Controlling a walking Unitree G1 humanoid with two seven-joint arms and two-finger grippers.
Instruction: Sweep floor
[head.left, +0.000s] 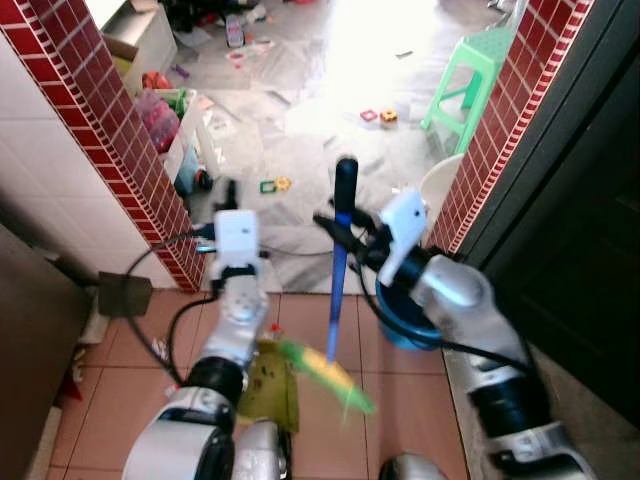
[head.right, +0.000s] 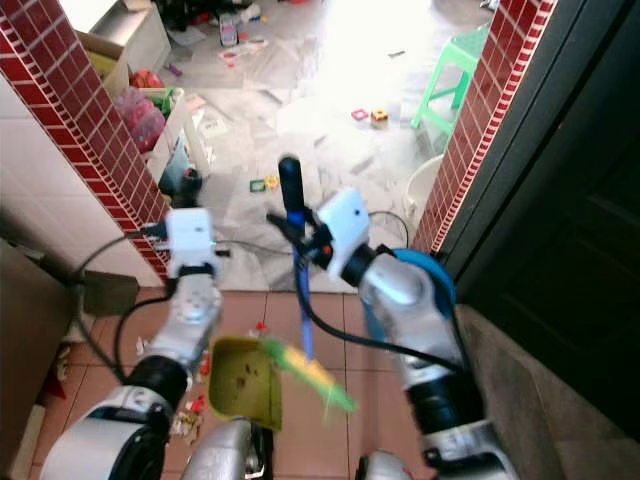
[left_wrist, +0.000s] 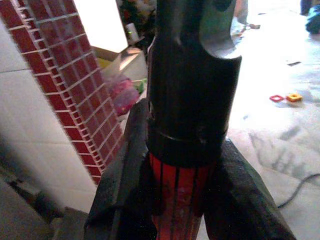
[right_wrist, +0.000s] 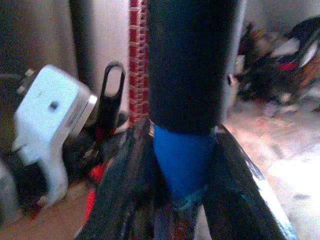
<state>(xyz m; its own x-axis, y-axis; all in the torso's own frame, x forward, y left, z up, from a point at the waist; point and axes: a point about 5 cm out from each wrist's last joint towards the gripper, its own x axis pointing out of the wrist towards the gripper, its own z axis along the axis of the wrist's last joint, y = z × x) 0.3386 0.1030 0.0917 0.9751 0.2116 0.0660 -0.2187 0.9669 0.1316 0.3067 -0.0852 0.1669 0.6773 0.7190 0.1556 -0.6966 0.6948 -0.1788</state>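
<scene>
Right gripper (head.left: 345, 235) is clamped on the blue broom handle (head.left: 338, 290) just below its black end cap; the green bristles (head.left: 330, 375) sit low over the terracotta tile floor (head.left: 320, 320), blurred. Left gripper (left_wrist: 175, 200) is clenched around a red-and-black handle (left_wrist: 180, 165), wrist raised beside the red brick pillar (head.left: 120, 140). Yellow-green dustpan (head.right: 245, 385) sits on the tiles between the arms, small debris beside it. Beyond the doorway: green stool (head.left: 470, 80) and scattered toys (head.left: 378, 116) on marble floor.

Toy-littered marble floor (head.left: 300, 120), green stool (head.left: 470, 75).
</scene>
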